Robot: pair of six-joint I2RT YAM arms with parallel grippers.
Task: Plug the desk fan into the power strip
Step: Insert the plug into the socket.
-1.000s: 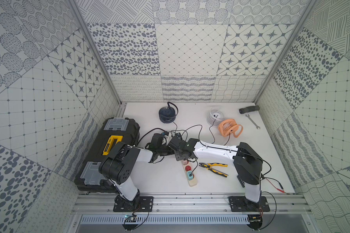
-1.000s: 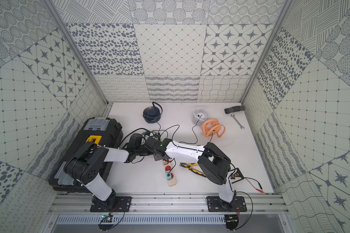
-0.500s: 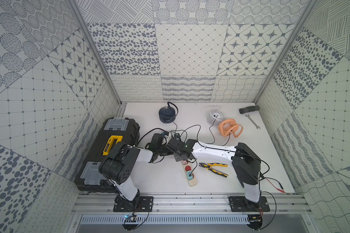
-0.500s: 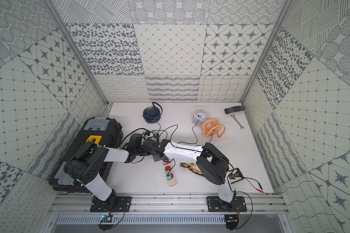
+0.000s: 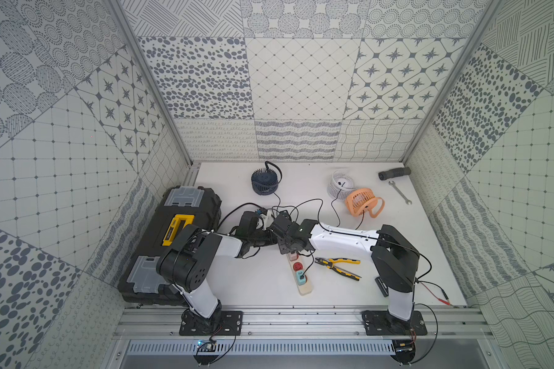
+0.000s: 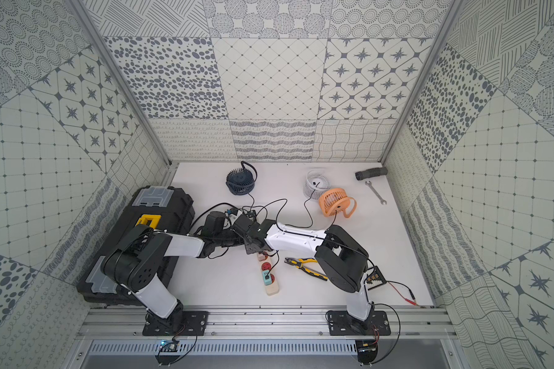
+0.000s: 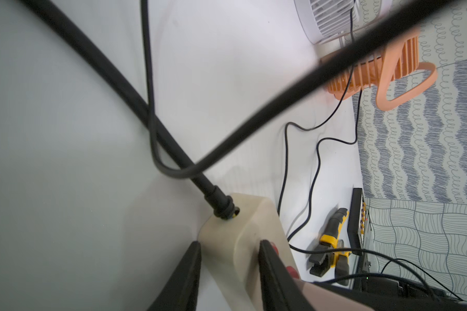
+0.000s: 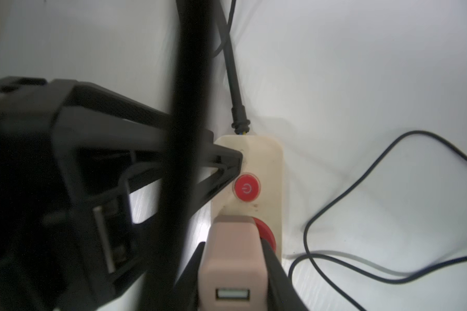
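The white tabletop carries everything, with a black toolbox along its left edge. The left arm and right arm both reach to the middle, their wrists nearly meeting over the far end of the power strip. Against a second ago the right arm has only crept a touch to the right and the left arm has not stirred, so this reads as a slow press or a pause rather than a fresh approach. Toward the far side stand a dark blue fan, a white fan and, just beside it, an orange fan, their thin black leads tangled in the middle. The strip lies in the near middle, running near to far, just where it lay before. Yellow-handled pliers lie just right of it. A teal adapter already sits in a socket toward its near end. A pink adapter stands on the red socket next to the red switch. Whether its pins are fully home is hidden. Its USB port looks empty, so a fan's lead, probably the orange one's by colour, would likely still have to go in. The right fingers are clamped on that adapter's two sides. The left fingers pin the strip's cord end, one against its side and one on top near the switch, steadying it. Neither pair has changed its spread.
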